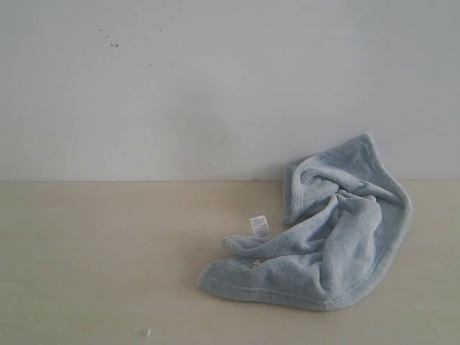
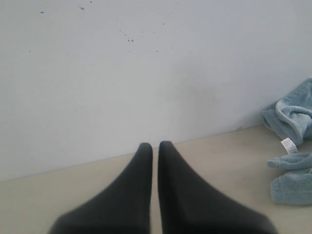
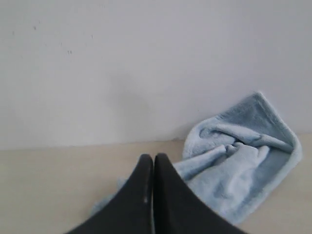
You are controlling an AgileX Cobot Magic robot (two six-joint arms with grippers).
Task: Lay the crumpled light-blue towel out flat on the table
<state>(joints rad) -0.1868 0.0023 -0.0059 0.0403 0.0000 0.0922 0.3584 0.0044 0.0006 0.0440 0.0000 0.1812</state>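
Nearest the front edge of the wide, pale beige, matte table (image 1: 108,273), a tiny white fleck (image 1: 147,332) lies left of centre.

Both wrist views show dark, tapered fingers in the foreground. The left gripper (image 2: 155,145) has its jaws drawn to a thin slit with nothing between them. The right gripper (image 3: 153,157) has its jaws pressed together, likewise empty. Neither gripper appears in the exterior view, and neither touches the cloth.

Farther back, on the right half of the table toward the far edge, lies the large pale-blue fluffy fleece towel (image 1: 323,251). It is bunched into thick folds, with one stitched hem curving along its nearer side. Its small white care tag (image 1: 259,226) sticks out on the side facing the table's centre. The upper corner of the towel rises at the far edge and seems to rest against the plain white wall (image 1: 180,86) behind it.

Progress, as judged here: none of the spreading is done. No corner is held and no layer is opened. What is left is to grasp two hem corners, draw them apart, and lay the cloth flat.
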